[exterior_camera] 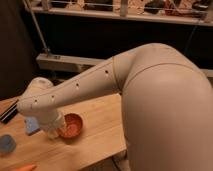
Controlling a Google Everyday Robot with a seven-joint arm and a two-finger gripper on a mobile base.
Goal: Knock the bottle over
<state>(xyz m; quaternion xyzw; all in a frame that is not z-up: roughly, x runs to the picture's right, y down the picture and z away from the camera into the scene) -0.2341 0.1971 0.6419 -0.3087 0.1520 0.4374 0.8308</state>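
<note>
pale bottle [31,125], mostly hidden behind the arm [80,90], just beside the tool [54,132]; pose unclear.

Can read no text, label, brand, number or sign anywhere. Gripper [54,131] over the worktop [102,137], just beside the left rim of the red-brown bowl [74,126]; no marking legible on it either.
</note>
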